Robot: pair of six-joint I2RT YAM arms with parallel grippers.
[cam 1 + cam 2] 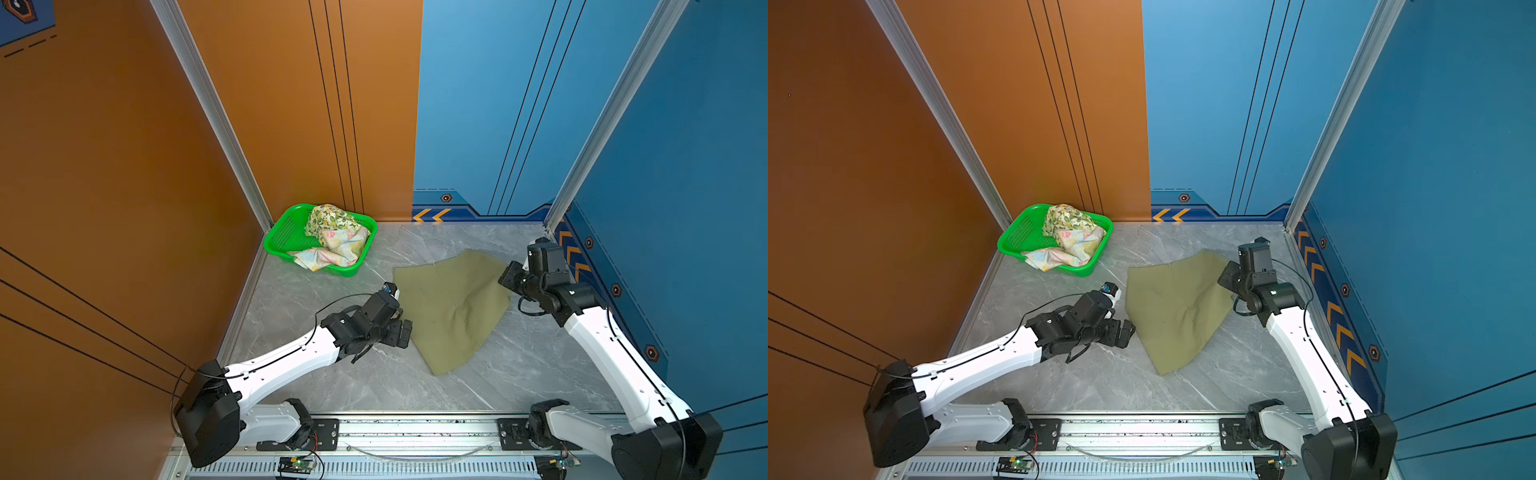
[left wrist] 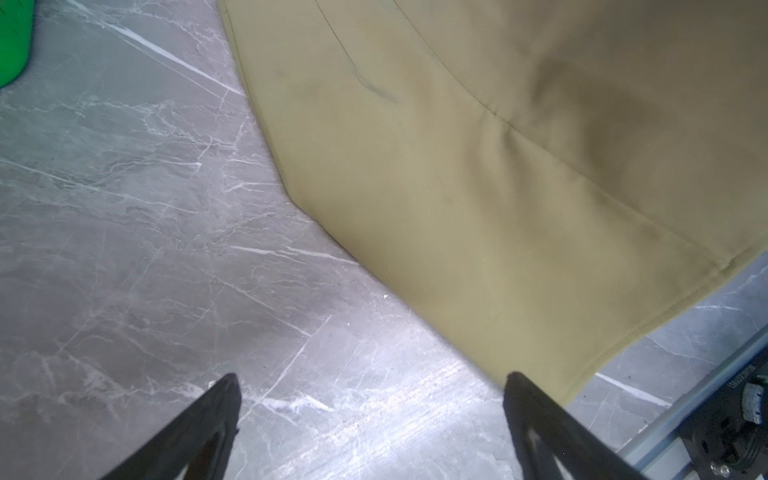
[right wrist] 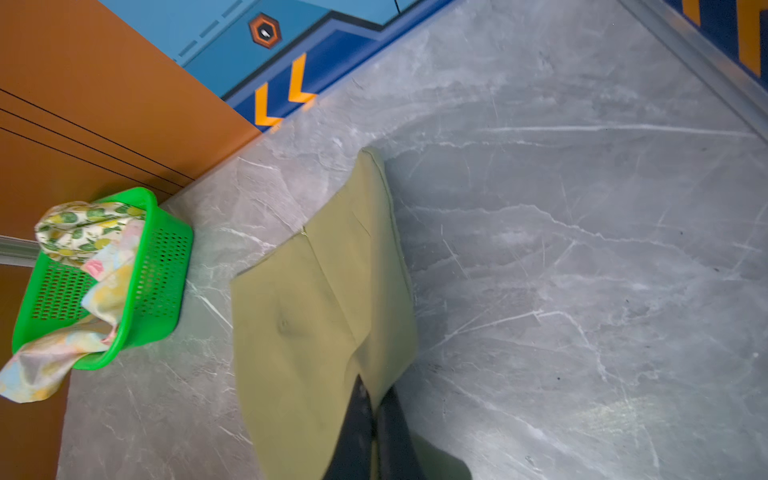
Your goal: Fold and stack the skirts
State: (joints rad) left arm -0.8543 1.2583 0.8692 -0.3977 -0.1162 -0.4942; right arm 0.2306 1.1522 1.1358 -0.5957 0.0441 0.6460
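- Beyond the olive-green skirt's (image 1: 453, 307) far left corner stands the green basket (image 1: 284, 239). It holds the lemon-print skirt (image 1: 328, 218) on top and the pastel floral skirt (image 1: 332, 249), which spills over the rim. Neither is folded, and no stack has been begun.
- The left hand (image 1: 402, 333) hovers just beside the olive-green skirt's left edge, its fingers spread wide and holding nothing. Whether one fingertip touches the hem I cannot tell.
- The olive-green skirt is lifted off the table at its right side, the rest hanging down to the table (image 1: 519, 365), with a soft wrinkle near its middle.
- The right hand (image 3: 374, 388) is at that skirt's right edge, its fingers pressed together with the cloth pinched between them.
- Step in hand, as I judge it: gripping the first skirt for its first fold.
- Next, the left hand likely needs to close on its own edge, so that both can carry the cloth over evenly without bunching it.
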